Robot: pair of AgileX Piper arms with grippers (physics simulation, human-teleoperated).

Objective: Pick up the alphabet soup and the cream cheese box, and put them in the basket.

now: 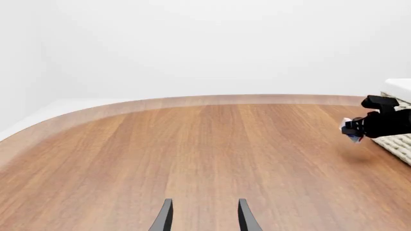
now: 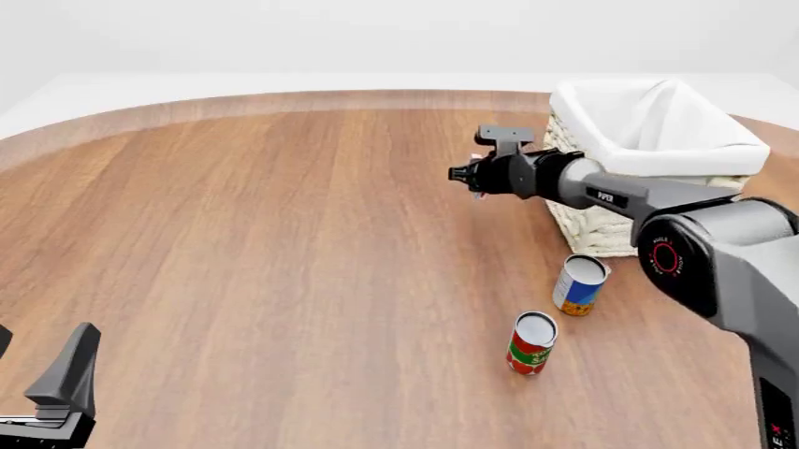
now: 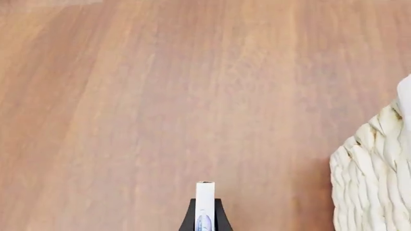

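One item is in hand: our right gripper (image 3: 205, 211) pinches the cream cheese box (image 3: 205, 204) above the table (image 2: 275, 243), just beside the basket (image 2: 699, 154). We should lift clear of its rim before letting go. Our left gripper (image 1: 204, 216) waits parted; the alphabet soup (image 2: 581, 285) stands by the basket.

Even, bright, diffuse lighting throughout; no glare or blown highlights. Renders are sharp in the front view but soft in the right wrist view, with no visible lens distortion. Front view: the alphabet soup (image 2: 581, 284) and the red and green can (image 2: 532, 343) cast only faint, soft shadows on the table (image 2: 275, 243). Left wrist view: a dim, blurred shadow patch lies on the wood beneath the right gripper (image 1: 353, 130). Background walls are uniformly pale.
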